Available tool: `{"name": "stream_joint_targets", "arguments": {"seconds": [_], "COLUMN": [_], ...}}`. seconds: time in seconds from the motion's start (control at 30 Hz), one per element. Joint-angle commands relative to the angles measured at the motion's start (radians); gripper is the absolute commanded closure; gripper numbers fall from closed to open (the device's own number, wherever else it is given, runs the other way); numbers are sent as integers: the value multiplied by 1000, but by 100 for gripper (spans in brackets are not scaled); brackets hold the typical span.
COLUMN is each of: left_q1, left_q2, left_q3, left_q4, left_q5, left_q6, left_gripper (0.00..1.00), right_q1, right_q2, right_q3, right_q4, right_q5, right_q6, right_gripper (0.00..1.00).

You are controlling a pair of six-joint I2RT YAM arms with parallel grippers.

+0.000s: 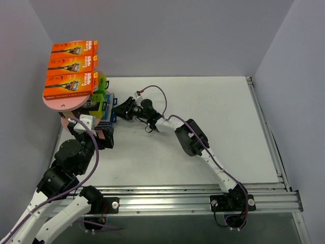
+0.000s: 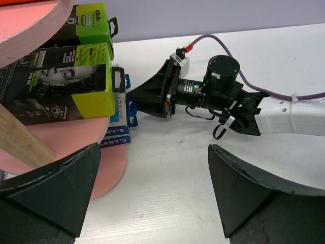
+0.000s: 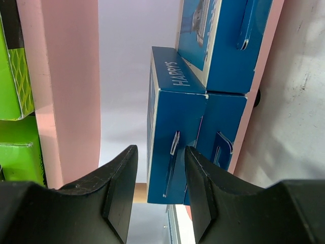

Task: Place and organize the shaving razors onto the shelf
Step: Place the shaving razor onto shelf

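The pink shelf [image 1: 63, 104] stands at the far left. Three orange razor packs [image 1: 71, 63] lie side by side on its top board. Two black and lime-green packs [image 2: 56, 84] sit on the board below. Blue packs [image 3: 223, 51] rest on a lower board. My right gripper [image 1: 116, 109] reaches in at that level, its jaws either side of one blue pack [image 3: 175, 132]; one finger touches it and a gap shows at the other. My left gripper [image 2: 155, 147] hangs open and empty over the table by the shelf's foot.
The right arm [image 1: 190, 137] stretches across the white table [image 1: 213, 101] from the near right towards the shelf. Its wrist and purple cable [image 2: 244, 76] lie just beyond my left fingers. Grey walls close in at the left and back.
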Motion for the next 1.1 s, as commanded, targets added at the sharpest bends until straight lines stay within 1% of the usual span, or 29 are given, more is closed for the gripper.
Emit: {"name": "stream_joint_targets", "arguments": {"seconds": [0.0, 0.43, 0.7, 0.83, 1.07], "left_q1": [5, 5, 6, 5, 6], "left_q2": [-10, -5, -1, 1, 9], "left_q3": [11, 11, 11, 11, 11], "left_q4": [39, 39, 39, 39, 38], "left_q5": [9, 10, 10, 6, 1], "left_q6": [-4, -3, -4, -1, 0], "left_gripper": [5, 4, 4, 4, 5], "right_q1": [6, -12, -43, -61, -72], "right_q2": [-10, -59, -134, -185, -213], "right_q3": [33, -63, -176, -260, -306], "right_q4": [56, 94, 151, 185, 217], "right_q5": [-17, -22, -28, -31, -38], "right_q6": [-7, -10, -17, -17, -13], "right_gripper": [62, 57, 57, 56, 55]}}
